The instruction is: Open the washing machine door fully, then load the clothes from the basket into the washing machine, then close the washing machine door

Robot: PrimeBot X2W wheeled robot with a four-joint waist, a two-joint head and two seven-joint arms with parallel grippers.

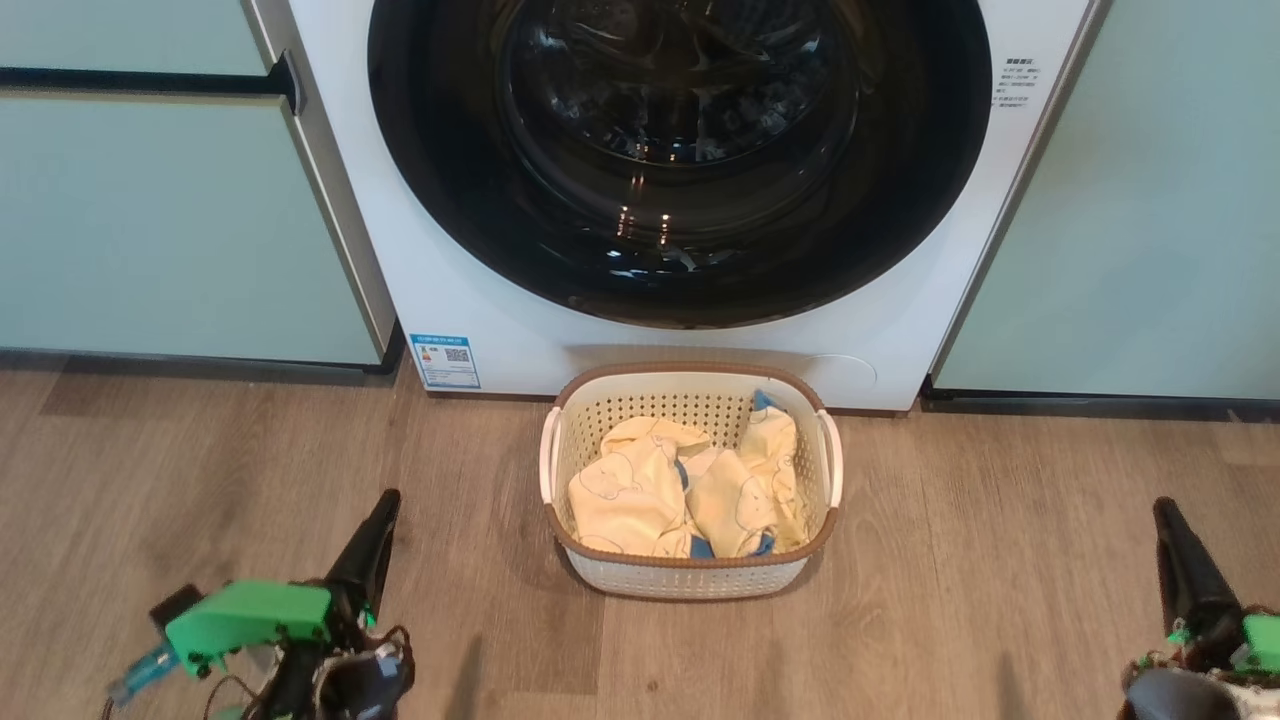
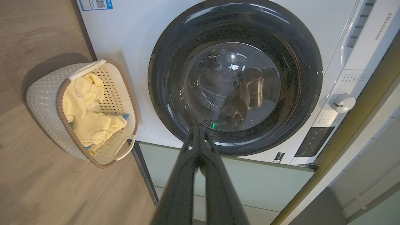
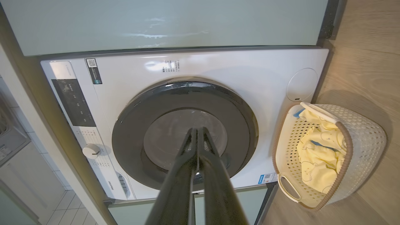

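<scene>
Nothing is done yet: the washing machine door [image 1: 680,160] sits shut on the washing machine [image 1: 480,320], the clothes [image 1: 680,485] lie in the basket [image 1: 690,578] on the floor [image 1: 200,450] just in front, and the left pincer [image 1: 387,500] and right pincer [image 1: 1165,510] hang closed and empty

**Bright even light, small glare on glass**

The washing machine door [image 1: 680,150] shows small white reflections low on its glass. The basket [image 1: 690,578] throws a soft shadow on the floor [image 1: 1000,560]. Both wrist views bend straight lines near the edges, and the left gripper [image 2: 199,132] and the right gripper [image 3: 197,131] look soft.
</scene>
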